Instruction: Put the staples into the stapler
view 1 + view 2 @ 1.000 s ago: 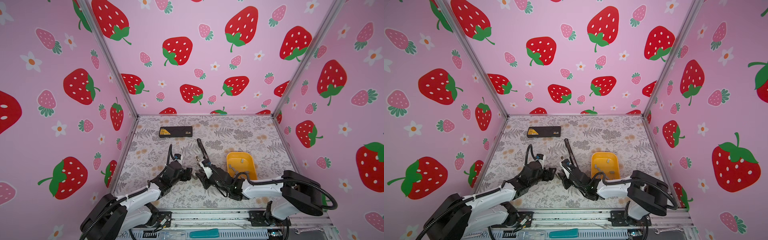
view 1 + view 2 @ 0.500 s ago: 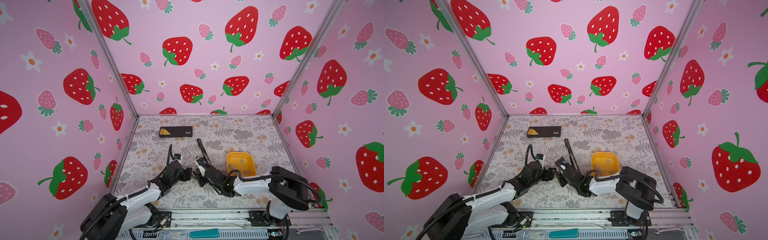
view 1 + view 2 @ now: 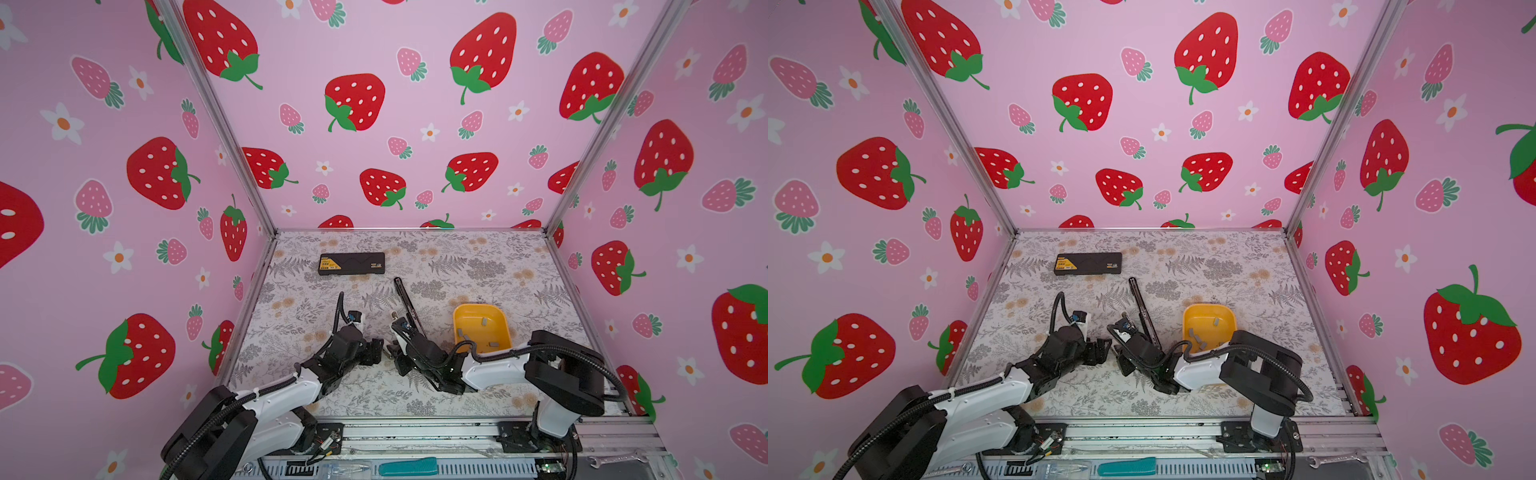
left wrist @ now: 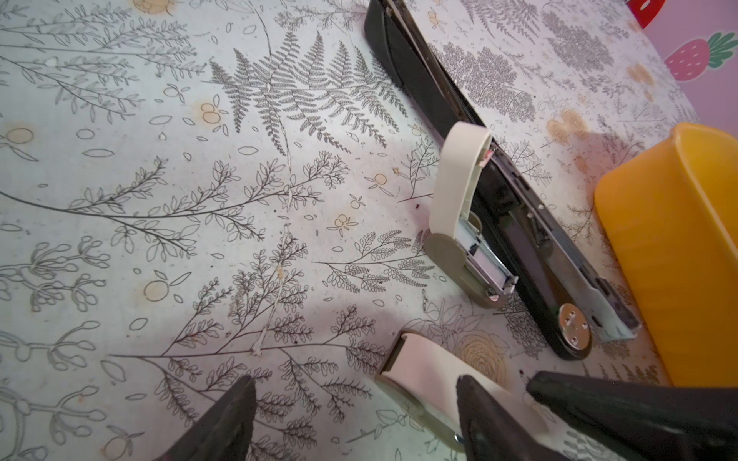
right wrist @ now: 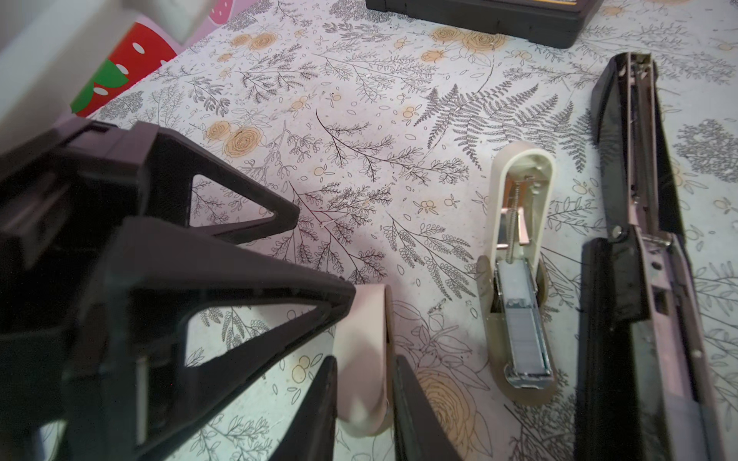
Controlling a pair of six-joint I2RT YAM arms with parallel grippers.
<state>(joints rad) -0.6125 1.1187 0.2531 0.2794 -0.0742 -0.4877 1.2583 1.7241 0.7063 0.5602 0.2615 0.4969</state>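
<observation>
moved: right gripper (image 5: 365,361) has been swinging inward from beside the black stapler (image 3: 405,299);
right hand: narrow, pinching the closed white stapler (image 4: 423,371);
left hand: left gripper (image 4: 355,383) is hanging wide open beside it, holding nothing;
staples (image 3: 484,321): sitting loose in the yellow tray (image 3: 478,308);
step: probably getting this stapler opened; next it's needing the lid levered back, base braced

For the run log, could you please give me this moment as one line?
right gripper: shut on closed white stapler | left gripper: open beside it | staples: in yellow tray
</observation>
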